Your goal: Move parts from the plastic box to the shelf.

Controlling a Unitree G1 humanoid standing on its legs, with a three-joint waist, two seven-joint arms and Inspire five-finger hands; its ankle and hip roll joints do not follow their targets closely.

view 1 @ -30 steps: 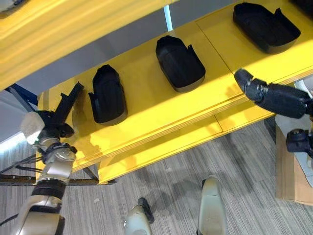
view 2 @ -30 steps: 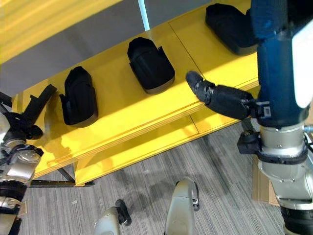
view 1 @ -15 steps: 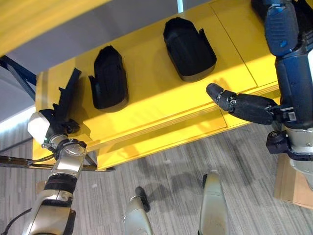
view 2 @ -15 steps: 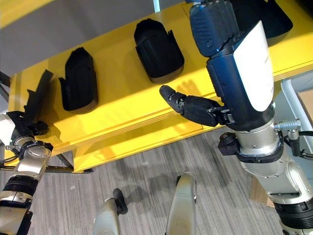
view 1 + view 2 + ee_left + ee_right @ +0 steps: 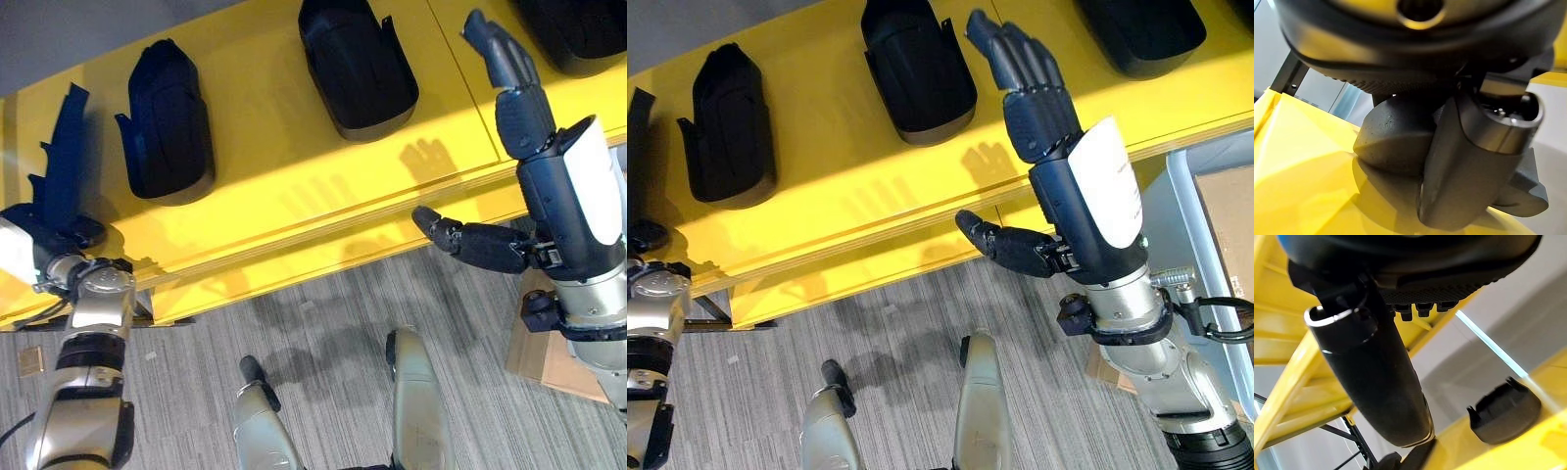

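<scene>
Left hand [image 5: 44, 235] is seen at the far left edge of the yellow shelf [image 5: 294, 186], wrist raised from below, white thumb cover facing outward. A flat, notched black part [image 5: 61, 162] is gripped in it: fingers curled round the lower end, the part standing up and leaning back over the shelf surface. In the left wrist view the thumb [image 5: 1469, 161] is pressed against a dark moulded piece, the yellow board just below.

Just beside the held part, a second black part [image 5: 167, 122] is laid on the shelf, a rounded cover shape, long axis running away from the robot. Further right a third, wider black part [image 5: 358, 64] is laid on the same board, near the seam between panels. A fourth black part [image 5: 1146, 29] is partly cut off at the upper right, also on the shelf.

Right hand [image 5: 1019, 69] is held above the shelf's front edge between the third and fourth parts, forearm rising steeply from the lower right. Fingers are straight and together, pointing away from the robot; the thumb [image 5: 1004, 247] is stuck out sideways over the lower shelf lip. Nothing is held in it.

A pale plastic box [image 5: 1176, 225] is seen at the right edge on the floor side, cardboard [image 5: 1225, 211] inside it.
</scene>
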